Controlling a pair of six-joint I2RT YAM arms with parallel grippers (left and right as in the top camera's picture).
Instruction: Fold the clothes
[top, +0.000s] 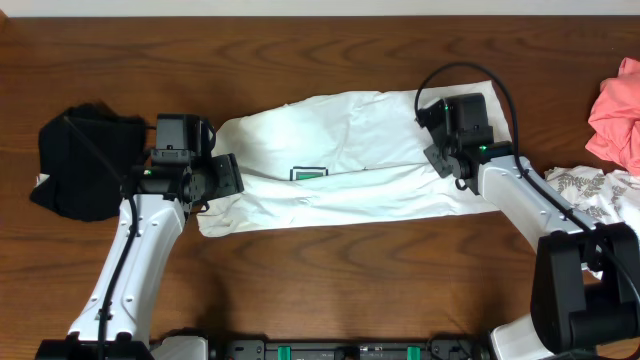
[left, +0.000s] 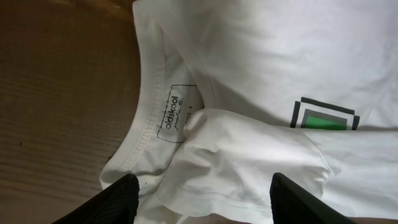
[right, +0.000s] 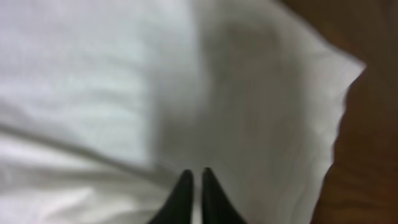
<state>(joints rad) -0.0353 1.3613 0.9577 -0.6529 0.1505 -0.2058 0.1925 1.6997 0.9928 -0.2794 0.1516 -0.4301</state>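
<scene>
The white T-shirt (top: 350, 150) lies folded lengthwise across the middle of the table, with its green-and-black print (top: 309, 173) showing at the fold. My left gripper (top: 225, 178) is open at the collar end. In the left wrist view its fingers (left: 205, 186) straddle a bunched sleeve (left: 249, 155) beside the collar label (left: 174, 115). My right gripper (top: 436, 148) is at the shirt's right end. In the blurred right wrist view its fingers (right: 194, 177) are nearly closed, with a thin strip of white cloth (right: 124, 93) between them.
A black garment (top: 90, 160) lies at the left, behind my left arm. A pink garment (top: 620, 110) sits at the far right edge, with a leaf-patterned white one (top: 590, 190) below it, partly under my right arm. Bare wooden table (top: 350, 280) lies in front.
</scene>
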